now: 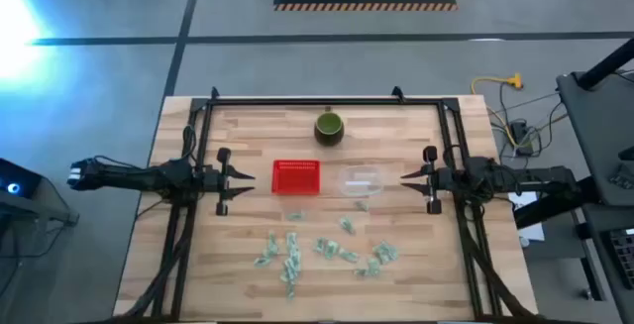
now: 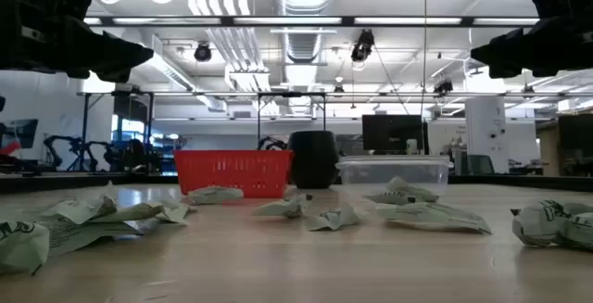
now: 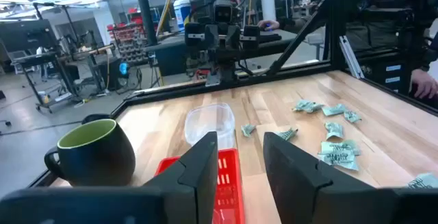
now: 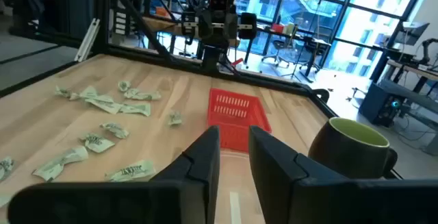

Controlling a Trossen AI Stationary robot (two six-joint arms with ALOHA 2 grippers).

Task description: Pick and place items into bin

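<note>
Wrapped pieces (image 1: 322,250) scattered on desk (image 1: 248,284) nearside of red basket (image 1: 296,176); left claw (image 1: 226,173) and right claw (image 1: 428,180) flank it, both slightly parted, empty.

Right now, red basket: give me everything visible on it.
The red basket is a small rectangular bin, seemingly plastic, with slotted lattice walls and an open top. It sits upright and flat on the wooden table, near the middle, between the two arms. No wrapped pieces show inside it in the high view. The clear container stands apart on its right-arm side, the dark green cup farther back. One wrapped piece lies just in front of it; contact cannot be told. Neither arm touches it.
</note>
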